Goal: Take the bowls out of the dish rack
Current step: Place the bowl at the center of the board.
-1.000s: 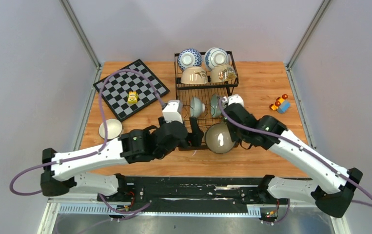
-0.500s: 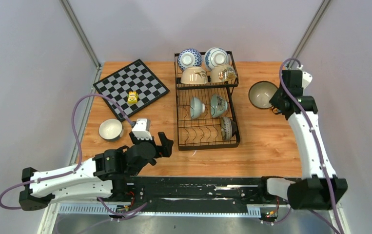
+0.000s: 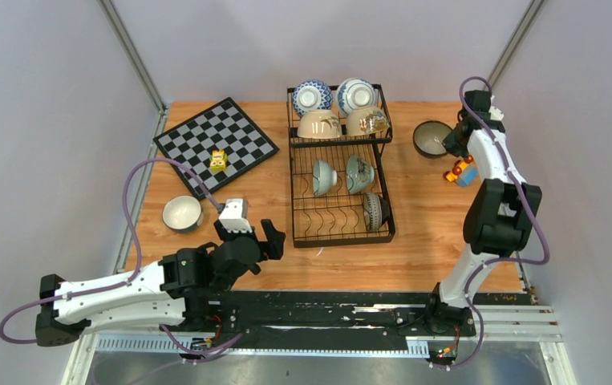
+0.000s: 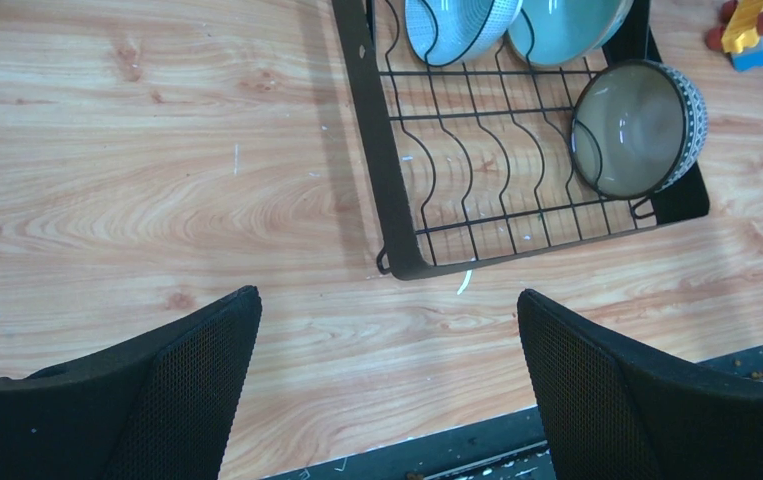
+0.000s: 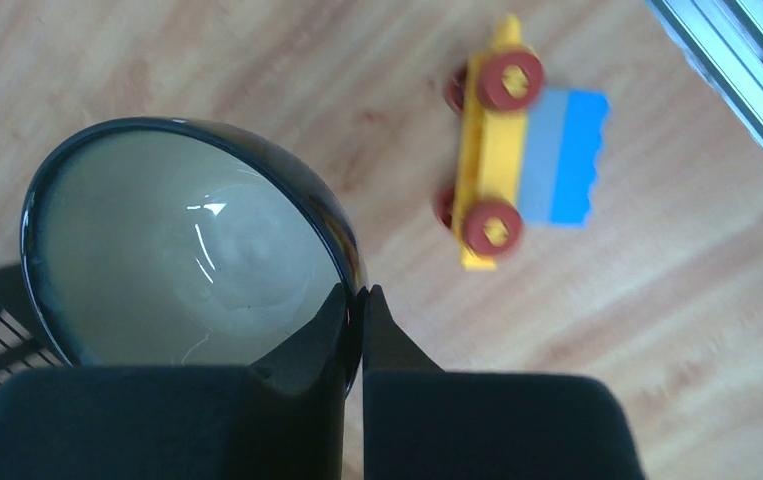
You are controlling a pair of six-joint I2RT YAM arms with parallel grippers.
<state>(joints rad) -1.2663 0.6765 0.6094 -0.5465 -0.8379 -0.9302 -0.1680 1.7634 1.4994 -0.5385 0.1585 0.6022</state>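
Just off the near left corner of the black wire dish rack [image 4: 368,150], the left pincer [image 4: 387,296] gapes wide and empty. It is the farther arm from the patterned bowl [image 4: 637,128] leaning on edge in the rack's near right corner. Right of the rack, the right pincer [image 5: 362,300] nips the thin rim of a glossy dark bowl [image 5: 187,250], beside a plastic toy car [image 5: 517,190] on the wooden bench [image 5: 657,330].

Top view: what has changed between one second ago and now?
The right gripper, shut on the dark bowl's rim, carried it from the rack's front to the table's far right, beside the toy car. The left gripper, open, drew back to the near left. The rest stayed put.
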